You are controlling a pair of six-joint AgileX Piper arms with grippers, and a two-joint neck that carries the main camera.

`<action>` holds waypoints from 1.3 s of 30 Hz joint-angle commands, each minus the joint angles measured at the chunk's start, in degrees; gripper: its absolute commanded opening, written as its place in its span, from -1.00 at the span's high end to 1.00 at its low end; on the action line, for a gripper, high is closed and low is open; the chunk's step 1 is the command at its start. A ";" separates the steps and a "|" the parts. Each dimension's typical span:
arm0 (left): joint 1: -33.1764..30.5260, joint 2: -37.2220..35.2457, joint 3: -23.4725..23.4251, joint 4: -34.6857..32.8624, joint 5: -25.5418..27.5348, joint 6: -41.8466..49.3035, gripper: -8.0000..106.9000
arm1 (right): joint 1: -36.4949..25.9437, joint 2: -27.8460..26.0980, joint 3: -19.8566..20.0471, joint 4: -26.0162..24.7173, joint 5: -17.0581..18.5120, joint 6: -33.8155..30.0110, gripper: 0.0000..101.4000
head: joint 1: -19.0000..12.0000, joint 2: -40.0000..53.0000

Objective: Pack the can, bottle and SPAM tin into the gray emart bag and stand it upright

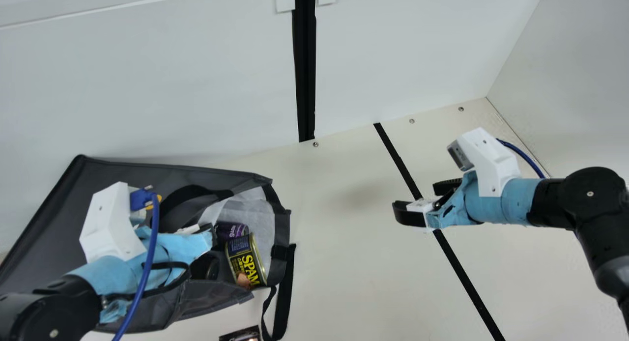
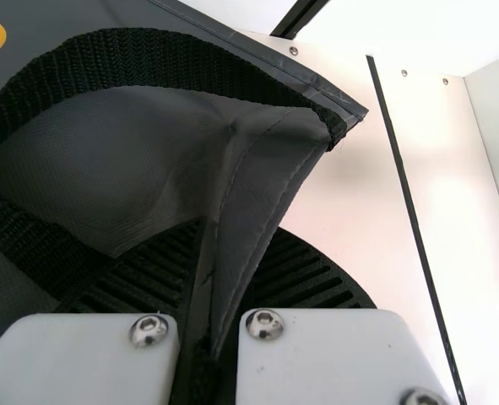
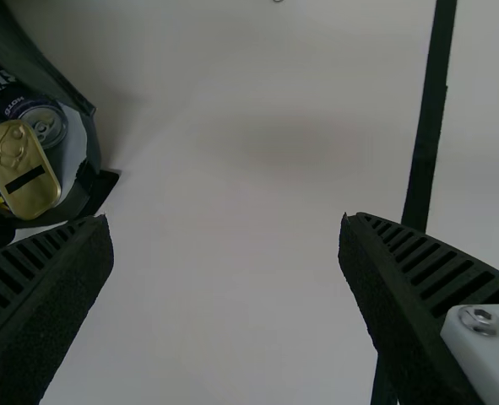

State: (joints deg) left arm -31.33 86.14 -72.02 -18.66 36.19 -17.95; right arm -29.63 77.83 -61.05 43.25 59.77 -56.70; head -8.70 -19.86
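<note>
In the main view, the gray bag (image 1: 44,218) lies on its side at the left, its mouth facing right. Inside the mouth are the SPAM tin (image 1: 246,263) and the dark purple can (image 1: 236,230); a dark round thing beside them may be the bottle. My left gripper (image 1: 184,247) is over the bag's opening. The left wrist view has this gripper (image 2: 207,329) shut on a fold of bag fabric (image 2: 262,177). My right gripper (image 1: 414,198) stands open right of the bag, nothing between its fingers. Past this gripper (image 3: 226,228), the right wrist view has the tin (image 3: 31,173) and can (image 3: 42,122).
Black bag straps (image 1: 282,301) trail on the table beside the mouth. A small dark item (image 1: 241,334) lies at the near edge of the view. White walls stand behind and at the right. Bare table (image 1: 344,262) separates the bag from my right arm, with a black stripe (image 1: 462,267) across it.
</note>
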 commanded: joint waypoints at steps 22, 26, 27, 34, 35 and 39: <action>0.00 0.00 0.00 0.00 0.00 0.00 1.00 | 7.08 9.04 0.57 5.63 0.42 -13.85 -0.87 | -1.30 -0.14; 0.00 0.00 0.00 0.00 0.00 0.00 1.00 | 8.61 10.53 0.26 6.29 0.35 -15.05 -0.87 | -1.30 -0.14; 0.00 0.00 0.00 0.00 0.00 0.00 1.00 | 8.98 10.88 0.18 6.46 0.35 -15.27 -0.87 | -1.30 -0.14; 0.00 0.00 0.00 0.00 0.00 0.00 1.00 | 11.60 13.32 -0.34 7.63 0.26 -16.60 -0.87 | -1.30 -0.14; 0.00 0.00 0.00 0.00 0.00 0.00 1.00 | 11.94 13.66 -0.43 7.79 0.28 -16.78 -0.87 | -1.30 -0.14; 0.00 0.00 0.00 0.00 0.00 0.00 1.00 | 13.20 15.09 -0.75 8.53 0.38 -17.60 -0.87 | -1.30 -0.14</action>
State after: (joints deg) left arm -31.33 86.14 -72.02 -18.66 36.19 -17.95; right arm -16.66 92.65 -61.75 51.83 59.94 -74.00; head -8.70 -19.86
